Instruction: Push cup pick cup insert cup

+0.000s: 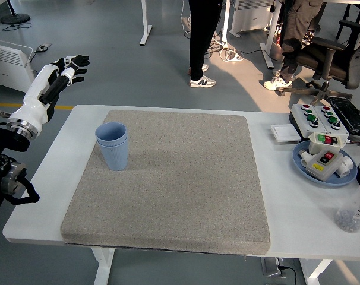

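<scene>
- The pale blue plastic cups (113, 144), one nested inside the other so that two rims show, stand upright on the left part of the grey felt mat (180, 184), near its far-left corner.
- The robot's left hand (71, 65), white-backed with black fingers, is held up beyond the table's far-left corner, over the floor and not over the mat. Its fingers are spread loosely and it holds nothing.
- The relation that matters: the nested cups lie to the right of that hand and nearer the camera, well apart from it, and lower. Their long axis is vertical, mouth upward.
- The left hand is the only one to judge by (the right arm does not appear at all), so any further move would fall to it.
- Judging from how the cups sit, the insertion looks already made; what may remain is only to take the arm clear.
- Nothing stands between hand and cups; the mat around them is bare.
- Well away on the white table (287, 196), at the right, lie a blue round plate (303, 168) bearing a white button box (324, 154), a larger control box with green and red buttons (315, 116) and a clear bottle (353, 209) at the edge.
- People stand on the floor beyond the table, only legs and shoes showing; none reaches toward it.
</scene>
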